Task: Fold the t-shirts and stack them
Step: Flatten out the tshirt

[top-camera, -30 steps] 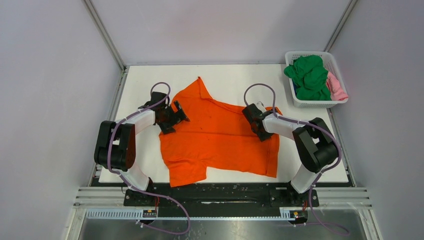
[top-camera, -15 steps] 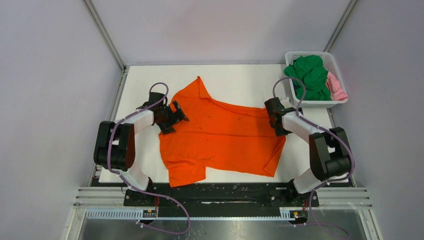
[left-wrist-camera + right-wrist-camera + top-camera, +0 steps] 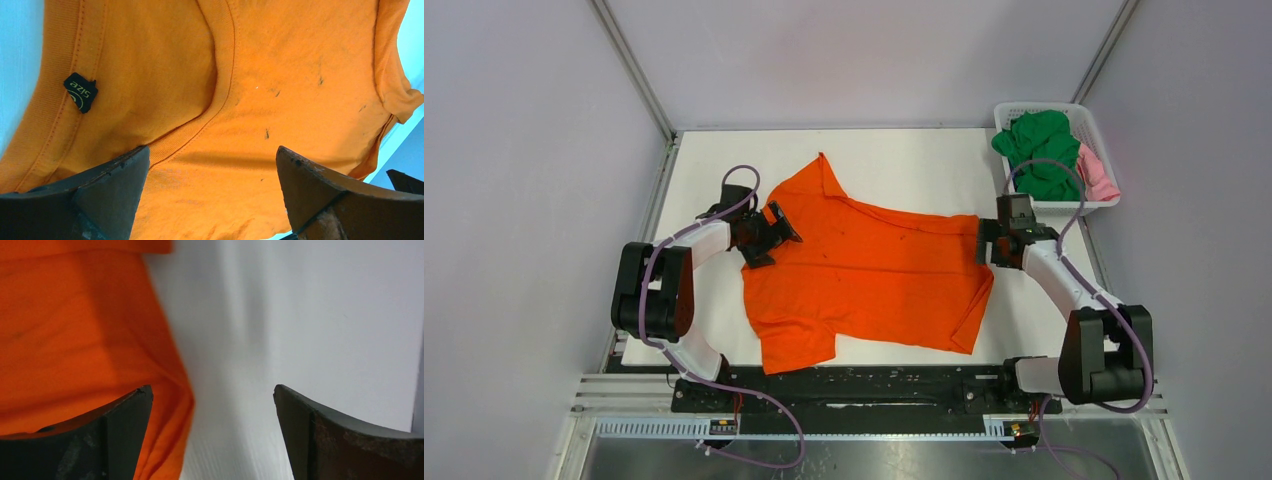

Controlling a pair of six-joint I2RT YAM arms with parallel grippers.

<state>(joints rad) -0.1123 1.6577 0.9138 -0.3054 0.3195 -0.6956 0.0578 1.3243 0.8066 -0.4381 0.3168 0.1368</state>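
Orange t-shirt (image 3: 864, 275): flat, centre of surface (image 3: 904, 165), long axis left-right, between both tools. Left tool (image 3: 774, 236): jaws apart, over the collar. Right tool (image 3: 985, 243): jaws apart, at the hem edge.

- The orange t-shirt (image 3: 864, 275) lies unfolded and mostly flat across the middle of the table (image 3: 904, 160). Its collar (image 3: 222, 75) is toward the left edge and its hem toward the right edge. One sleeve points to the far edge and the other to the near edge. Small dark specks mark the cloth, and a black size label (image 3: 80, 91) sits inside the neck.
- A green t-shirt (image 3: 1044, 150) is bunched in the basket (image 3: 1024, 106) at the far right corner.
- A pink t-shirt (image 3: 1097, 175) is crumpled beside it, against the basket's right wall.
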